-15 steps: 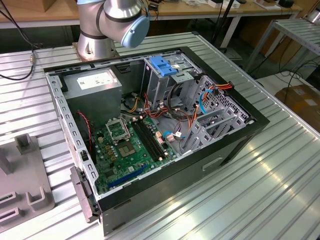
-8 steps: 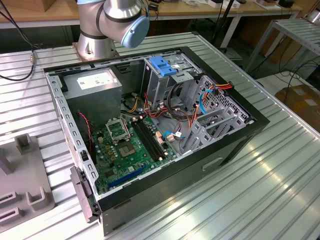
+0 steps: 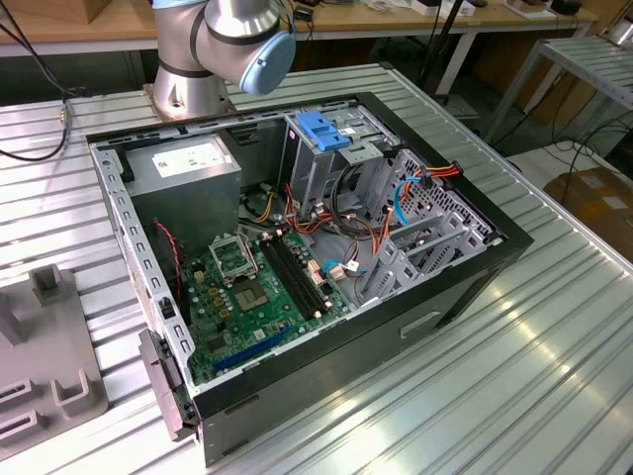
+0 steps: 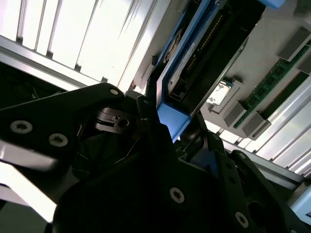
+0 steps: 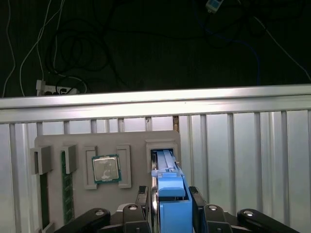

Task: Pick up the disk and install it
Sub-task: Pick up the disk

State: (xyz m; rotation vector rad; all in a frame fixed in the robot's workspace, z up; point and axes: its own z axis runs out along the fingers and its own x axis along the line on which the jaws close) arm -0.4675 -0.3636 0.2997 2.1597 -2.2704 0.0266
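So in the exterior view, starting from that view's left, there's a grey tray (image 3: pixel 59 336) sitting on the slatted metal table (image 3: pixel 514 376), just beside an open computer case (image 3: pixel 396 336). Behind the case you can see the base joints of the arm (image 3: pixel 223 40). Inside the case there's a grey power supply (image 3: pixel 188 173) with a white label in the back corner. The green motherboard (image 3: pixel 247 297) lies flat below it, and further toward that view's right there's a grey drive cage (image 3: pixel 316 173) with a blue latch (image 3: pixel 324 131) on top. A mess of red, orange and blue cables (image 3: pixel 396 198) runs past it. Over in the first wrist view you're looking down at the same kind of grey tray. It has a memory stick (image 5: pixel 67 184) lying in one long slot and a square processor chip (image 5: pixel 106 169) in a framed pocket next to it. The disk (image 5: pixel 165 167) stands on edge with its far end at the tray's last pocket, blue carrier facing the camera. The gripper (image 5: pixel 168 194) is right on it, with one of the black fingers (image 5: pixel 142 194) pressed against each side of the blue carrier, so it looks clamped on the disk with no gap showing. I honestly can't tell whether the disk is seated in the pocket or lifted a bit. The second wrist view shows the same grip from close up. The blue rail (image 4: pixel 172 119) is wedged between the black finger parts, and the drive's dark body and connector edge run away from the camera, with the tray and table slats behind.
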